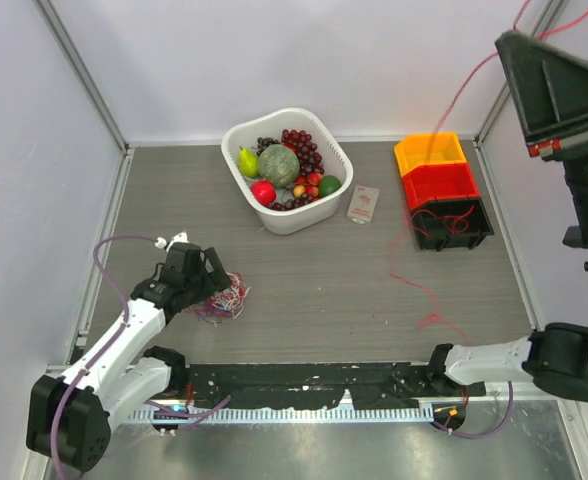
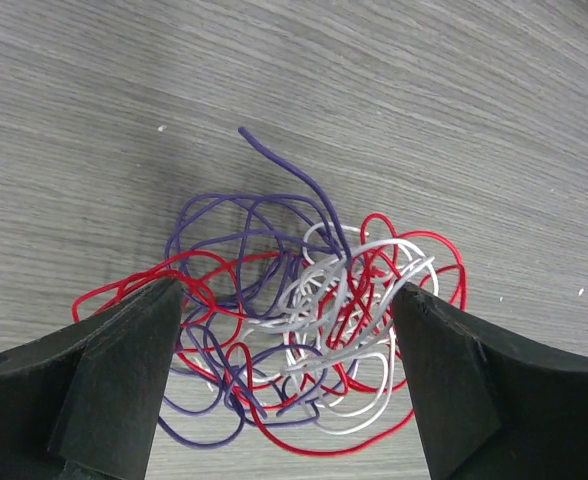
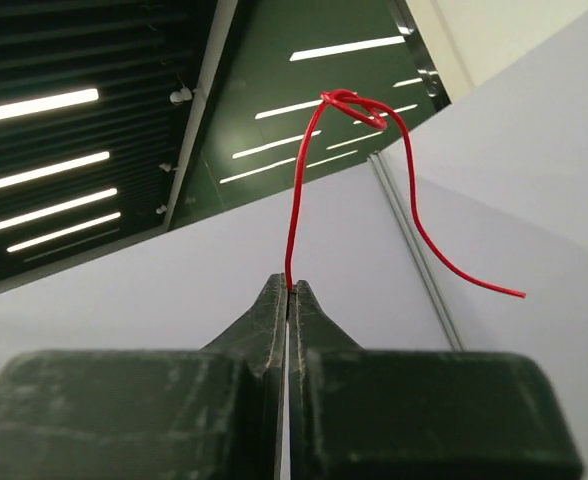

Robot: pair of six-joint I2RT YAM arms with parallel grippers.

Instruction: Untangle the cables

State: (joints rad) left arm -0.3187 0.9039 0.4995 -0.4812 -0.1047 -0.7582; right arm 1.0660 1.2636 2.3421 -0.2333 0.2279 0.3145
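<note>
The cables (image 2: 294,330) lie as a fist-sized tangle of red, purple and white wires on the grey table, seen at the left (image 1: 226,297) in the top view. My left gripper (image 2: 289,385) is open just above the table, a black finger (image 2: 124,380) on either side of the tangle without pinching it. My right gripper (image 3: 290,288) is raised high and shut on one red cable (image 3: 296,210), which loops above the tips. In the top view that red cable (image 1: 456,100) hangs from the raised right arm (image 1: 559,90) down onto the table (image 1: 429,292).
A white fruit basket (image 1: 340,160) stands at the back centre. Yellow (image 1: 430,150), red (image 1: 439,183) and black (image 1: 479,232) bins are stacked at the back right, with red wire in the black one. A small packet (image 1: 363,204) lies between basket and bins. White walls enclose the table.
</note>
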